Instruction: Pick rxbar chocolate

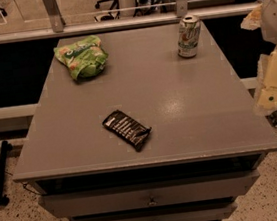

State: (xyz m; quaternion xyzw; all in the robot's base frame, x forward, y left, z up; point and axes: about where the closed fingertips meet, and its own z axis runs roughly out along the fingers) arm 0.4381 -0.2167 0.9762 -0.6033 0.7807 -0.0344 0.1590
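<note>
The rxbar chocolate (126, 129) is a thin black wrapper bar with rows of white lettering. It lies flat and diagonal on the grey table top (189, 111), near the front edge and slightly left of centre. My gripper (271, 91) is at the right edge of the view, beyond the table's right side, well to the right of the bar and not touching it. The white arm (276, 12) rises above it.
A green snack bag (82, 55) lies at the back left of the table. A white-and-green drink can (189, 36) stands upright at the back right. Drawers (151, 197) sit under the table top. A rail and chairs are behind the table.
</note>
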